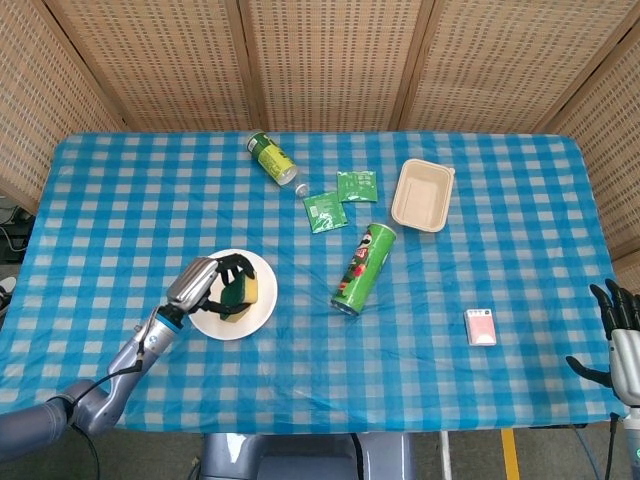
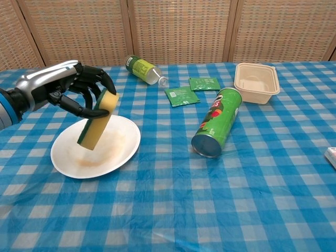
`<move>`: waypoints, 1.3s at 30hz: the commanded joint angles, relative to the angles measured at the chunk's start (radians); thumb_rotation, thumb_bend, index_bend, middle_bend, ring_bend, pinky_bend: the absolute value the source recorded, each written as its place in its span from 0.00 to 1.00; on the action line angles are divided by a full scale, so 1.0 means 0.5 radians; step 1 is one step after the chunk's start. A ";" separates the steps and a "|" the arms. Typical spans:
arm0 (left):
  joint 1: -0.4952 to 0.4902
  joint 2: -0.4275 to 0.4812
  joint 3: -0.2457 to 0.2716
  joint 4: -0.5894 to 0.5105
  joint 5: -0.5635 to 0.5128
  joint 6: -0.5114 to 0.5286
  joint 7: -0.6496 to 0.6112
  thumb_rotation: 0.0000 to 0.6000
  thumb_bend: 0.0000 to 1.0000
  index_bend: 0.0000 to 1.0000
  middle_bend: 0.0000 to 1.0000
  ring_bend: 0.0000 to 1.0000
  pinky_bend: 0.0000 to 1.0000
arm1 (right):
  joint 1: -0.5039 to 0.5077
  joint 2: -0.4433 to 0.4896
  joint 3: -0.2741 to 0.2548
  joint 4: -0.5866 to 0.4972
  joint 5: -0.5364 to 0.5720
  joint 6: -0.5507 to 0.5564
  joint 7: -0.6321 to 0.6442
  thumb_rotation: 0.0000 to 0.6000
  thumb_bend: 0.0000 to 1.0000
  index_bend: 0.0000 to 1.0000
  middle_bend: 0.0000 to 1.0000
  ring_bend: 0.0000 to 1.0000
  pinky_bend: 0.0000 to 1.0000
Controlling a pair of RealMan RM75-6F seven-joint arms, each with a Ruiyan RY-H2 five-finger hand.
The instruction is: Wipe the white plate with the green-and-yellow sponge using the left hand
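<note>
The white plate lies on the checked cloth at the left, with a brownish smear in its middle. My left hand hangs over it and holds the green-and-yellow sponge by its upper end. The sponge is tilted, yellow face toward the chest camera, its lower end just above the plate; contact cannot be told. My right hand shows at the right edge of the head view, off the table, fingers apart and holding nothing.
A green chips can lies on its side right of the plate. Behind it are two green sachets, a fallen bottle and a beige tray. A small red-and-white box sits at the right.
</note>
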State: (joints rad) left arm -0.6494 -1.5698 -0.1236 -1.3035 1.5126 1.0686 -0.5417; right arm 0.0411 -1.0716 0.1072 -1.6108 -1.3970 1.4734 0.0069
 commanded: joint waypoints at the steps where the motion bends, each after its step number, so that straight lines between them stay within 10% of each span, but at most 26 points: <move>1: 0.032 -0.182 0.018 0.176 -0.009 0.075 -0.137 1.00 0.31 0.47 0.39 0.47 0.53 | 0.001 0.002 0.000 0.002 -0.001 -0.003 0.007 1.00 0.00 0.02 0.00 0.00 0.00; 39: 0.188 -0.395 0.223 0.655 0.066 0.170 -0.649 1.00 0.36 0.48 0.41 0.48 0.54 | -0.007 0.035 0.003 0.010 -0.005 -0.001 0.091 1.00 0.00 0.02 0.00 0.00 0.00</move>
State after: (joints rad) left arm -0.5568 -1.7637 -0.0128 -0.9805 1.5477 1.1561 -0.8623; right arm 0.0376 -1.0542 0.1087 -1.6057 -1.3994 1.4732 0.0522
